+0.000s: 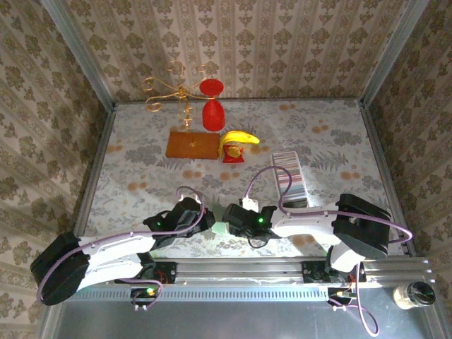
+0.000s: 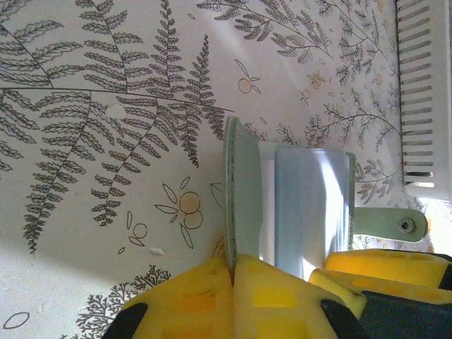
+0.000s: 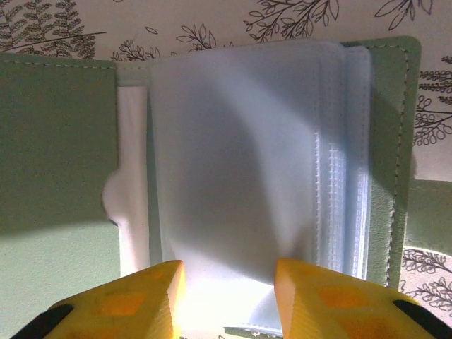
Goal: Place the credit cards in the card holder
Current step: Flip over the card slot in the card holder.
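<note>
While the left gripper (image 2: 233,267) pinches shut on one cover (image 2: 241,183) of the holder (image 2: 311,205), the right gripper (image 3: 229,275) stands part-open over its clear sleeves (image 3: 233,141), nothing visibly held. From above, the holder lies at the table's (image 1: 141,176) 6 o'clock, the cards (image 1: 292,180) at its 2 o'clock, apart.

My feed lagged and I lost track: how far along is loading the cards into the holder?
Done: holder lies open, left hand pinching its cover. In hand: right hand open above the clear sleeves, no card visible in it. Left: the cards sit in their tray; none visibly filed.
</note>
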Robot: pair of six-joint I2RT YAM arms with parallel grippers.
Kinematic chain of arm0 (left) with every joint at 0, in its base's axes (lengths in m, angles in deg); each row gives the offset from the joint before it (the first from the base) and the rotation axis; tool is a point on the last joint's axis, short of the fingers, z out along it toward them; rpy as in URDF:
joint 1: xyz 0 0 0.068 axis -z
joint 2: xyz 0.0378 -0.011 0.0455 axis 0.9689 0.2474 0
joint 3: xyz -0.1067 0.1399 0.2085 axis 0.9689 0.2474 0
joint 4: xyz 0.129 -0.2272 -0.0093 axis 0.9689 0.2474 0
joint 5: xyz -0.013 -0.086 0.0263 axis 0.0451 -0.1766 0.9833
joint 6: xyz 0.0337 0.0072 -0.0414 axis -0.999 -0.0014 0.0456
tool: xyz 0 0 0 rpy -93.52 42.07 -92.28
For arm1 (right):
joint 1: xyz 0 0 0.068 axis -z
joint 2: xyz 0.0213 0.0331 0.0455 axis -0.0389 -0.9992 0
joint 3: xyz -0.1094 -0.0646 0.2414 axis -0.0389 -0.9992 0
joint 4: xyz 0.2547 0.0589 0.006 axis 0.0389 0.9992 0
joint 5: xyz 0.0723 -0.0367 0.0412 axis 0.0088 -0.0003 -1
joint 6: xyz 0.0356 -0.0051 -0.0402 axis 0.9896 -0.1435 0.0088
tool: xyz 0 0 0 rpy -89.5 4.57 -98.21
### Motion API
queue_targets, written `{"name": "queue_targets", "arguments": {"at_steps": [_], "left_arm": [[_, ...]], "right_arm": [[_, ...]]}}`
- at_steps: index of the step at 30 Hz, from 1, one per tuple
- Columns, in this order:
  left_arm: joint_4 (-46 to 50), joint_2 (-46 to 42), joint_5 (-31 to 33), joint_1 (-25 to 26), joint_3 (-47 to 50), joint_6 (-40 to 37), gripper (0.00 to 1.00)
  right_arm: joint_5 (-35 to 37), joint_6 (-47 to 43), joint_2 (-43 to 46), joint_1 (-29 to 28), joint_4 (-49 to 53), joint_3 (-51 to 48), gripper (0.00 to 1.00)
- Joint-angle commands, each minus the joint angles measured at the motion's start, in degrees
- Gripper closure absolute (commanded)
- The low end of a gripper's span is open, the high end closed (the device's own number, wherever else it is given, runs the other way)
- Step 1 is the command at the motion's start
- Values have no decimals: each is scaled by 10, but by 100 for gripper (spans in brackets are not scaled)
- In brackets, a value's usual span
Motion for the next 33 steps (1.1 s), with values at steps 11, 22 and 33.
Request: {"name": "queue_targets", "arguments": {"at_steps": [11, 22, 33], "left_arm": [[-30, 21, 11, 11, 23, 26, 97], [-52, 46, 20, 13, 34, 42, 85], [67, -43, 85, 10, 40, 53, 55]], "right_arm": [[-45, 24, -9, 17, -164, -36, 59], [-69, 58, -22, 24, -275, -73, 60], [-81, 72, -49, 25, -321, -75, 62]]}}
